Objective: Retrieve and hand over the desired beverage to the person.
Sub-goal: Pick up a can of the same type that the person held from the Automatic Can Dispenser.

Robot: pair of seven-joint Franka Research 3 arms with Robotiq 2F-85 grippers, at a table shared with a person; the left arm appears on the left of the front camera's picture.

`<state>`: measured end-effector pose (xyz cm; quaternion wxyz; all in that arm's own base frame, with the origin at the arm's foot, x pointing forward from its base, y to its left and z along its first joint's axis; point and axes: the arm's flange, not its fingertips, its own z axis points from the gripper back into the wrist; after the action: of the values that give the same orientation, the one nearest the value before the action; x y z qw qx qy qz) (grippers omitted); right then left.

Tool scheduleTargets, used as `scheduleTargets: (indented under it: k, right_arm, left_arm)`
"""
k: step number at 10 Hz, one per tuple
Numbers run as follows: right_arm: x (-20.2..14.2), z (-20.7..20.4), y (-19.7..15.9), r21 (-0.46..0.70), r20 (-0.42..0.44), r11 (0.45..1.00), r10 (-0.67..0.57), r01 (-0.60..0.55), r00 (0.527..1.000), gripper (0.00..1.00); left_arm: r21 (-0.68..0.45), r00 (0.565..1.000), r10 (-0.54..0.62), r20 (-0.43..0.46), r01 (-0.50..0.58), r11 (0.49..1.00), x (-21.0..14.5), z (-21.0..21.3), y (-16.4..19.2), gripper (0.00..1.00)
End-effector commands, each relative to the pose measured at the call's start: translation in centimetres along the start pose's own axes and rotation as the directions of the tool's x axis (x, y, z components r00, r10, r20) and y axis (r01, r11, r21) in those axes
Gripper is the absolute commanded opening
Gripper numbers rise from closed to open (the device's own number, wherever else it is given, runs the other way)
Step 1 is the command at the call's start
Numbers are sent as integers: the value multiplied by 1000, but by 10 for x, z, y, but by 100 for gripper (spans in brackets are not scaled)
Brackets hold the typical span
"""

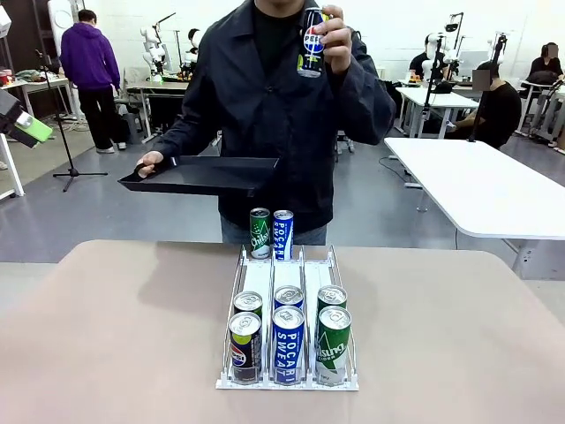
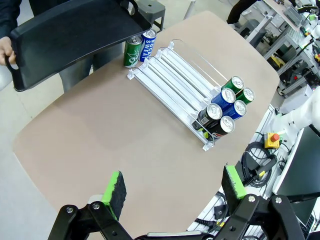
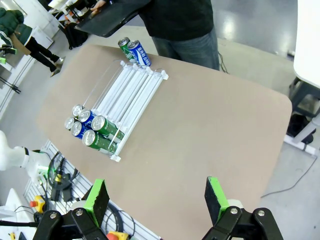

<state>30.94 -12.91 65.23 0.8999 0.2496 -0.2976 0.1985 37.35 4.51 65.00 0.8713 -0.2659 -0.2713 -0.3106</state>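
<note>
Since both arms hang high over the bench (image 1: 132,336), neither one is anywhere near a drink. The left jaws are spread wide apart with nothing between the green pads (image 2: 114,194). The racked cans (image 2: 225,107) sit well apart from them, up and to the right in the left wrist view. In the front view a black finger with a green pad (image 1: 32,129) pokes in at the left edge, and the rest is cut off.

Next over, the person (image 1: 265,115) stands at the far side, with one hand (image 1: 150,161) holding a black tray (image 1: 199,174) out flat. Below that is the white rack (image 1: 265,276), which has three lanes. At the near end, left to right, are a dark can (image 1: 244,347) with a red-white-blue logo, a blue Pocari Sweat can (image 1: 288,344) and a green can (image 1: 333,346). One more can stands right behind each, labels mostly hidden by the front row. A second green can (image 1: 259,233) and a second Pocari can (image 1: 282,234) stand side by side at the far end. They're not in the rack but just past it.

The person's other hand (image 1: 335,35) holds up a dark blue can (image 1: 309,44) near the shoulder. Its fingers cover part of the print, so I can't read it.

The right jaws are apart too, with nothing between their pads (image 3: 216,197). The racked cans are up and to the left in that view, well apart. The tray is cut off at the top edge there.
</note>
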Motion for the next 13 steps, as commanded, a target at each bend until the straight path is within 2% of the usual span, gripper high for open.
scheduleTargets:
  k: [1, 13]
  right_arm:
    - [1, -1, -1, 31, 13, 999, 10, -10, 1000, 100]
    - [1, -1, -1, 31, 13, 999, 10, -10, 1000, 100]
  left_arm:
    - [-15, 1000, -17, 7, 17, 1000, 0, 2, 1, 100]
    - [-15, 1000, -17, 7, 17, 1000, 0, 2, 1, 100]
